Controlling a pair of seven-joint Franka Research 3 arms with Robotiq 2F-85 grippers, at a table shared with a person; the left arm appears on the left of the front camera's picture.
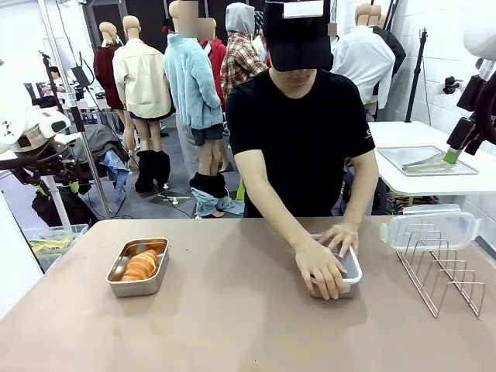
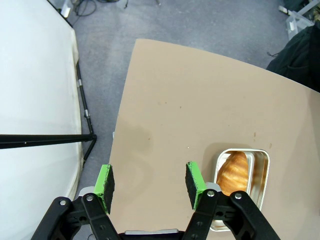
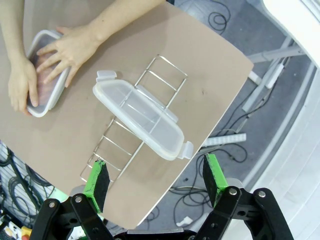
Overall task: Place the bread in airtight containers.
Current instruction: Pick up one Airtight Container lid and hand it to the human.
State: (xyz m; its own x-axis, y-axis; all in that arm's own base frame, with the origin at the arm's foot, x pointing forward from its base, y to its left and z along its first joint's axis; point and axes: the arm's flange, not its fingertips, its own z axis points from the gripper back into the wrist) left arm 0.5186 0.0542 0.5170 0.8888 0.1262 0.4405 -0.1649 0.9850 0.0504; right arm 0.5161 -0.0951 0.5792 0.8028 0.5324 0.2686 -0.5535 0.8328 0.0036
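Lower left of the front view, on the brown table [image 1: 232,325]: an open tin [image 1: 115,280], no lid on, with one bread [image 1: 141,266] lying lengthwise inside. Left wrist view puts the same tin [image 2: 263,165] and bread [image 2: 235,173] at lower right.

Right of centre in the front view: an open clear plastic box on the table. The person leans over it, one hand [image 1: 319,267] flat across the top, the other hand [image 1: 341,235] at its far edge. Something pinkish inside shows between the fingers.

Far right: a loose lid [image 1: 430,229] rests on top of a wire rack [image 1: 443,273], well apart from the tin and the box.

Left gripper [image 2: 149,179]: jaws parted wide, nothing between them, high over bare table beside the open tin.

Right gripper [image 3: 155,172]: jaws spread wide, empty, high above the loose lid [image 3: 140,117] and the rack.
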